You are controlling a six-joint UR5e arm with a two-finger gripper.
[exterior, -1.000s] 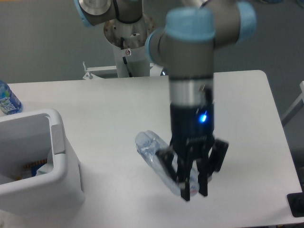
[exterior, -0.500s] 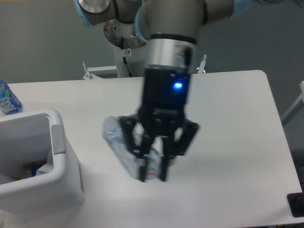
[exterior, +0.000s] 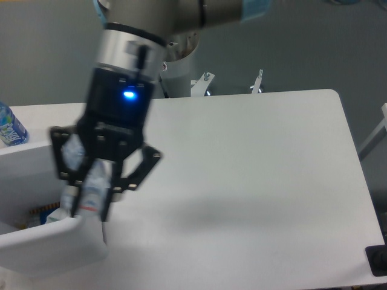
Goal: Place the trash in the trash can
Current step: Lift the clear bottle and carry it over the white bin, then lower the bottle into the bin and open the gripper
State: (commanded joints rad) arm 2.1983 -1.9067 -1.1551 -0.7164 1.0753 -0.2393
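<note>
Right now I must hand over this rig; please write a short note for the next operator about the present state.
Gripper: shut on the flattened bottle, held in the air over the trash can.
Trash can: at the table's front left corner; some items already lie inside, too unclear to name.
Done: bottle picked up and carried to the can.
Left: open the jaws to drop it in.
An upright water bottle stands at the far left edge; leave it.

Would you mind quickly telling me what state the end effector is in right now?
End effector: closed on the flattened clear plastic bottle, held above the large white rectangular plastic bin.
</note>
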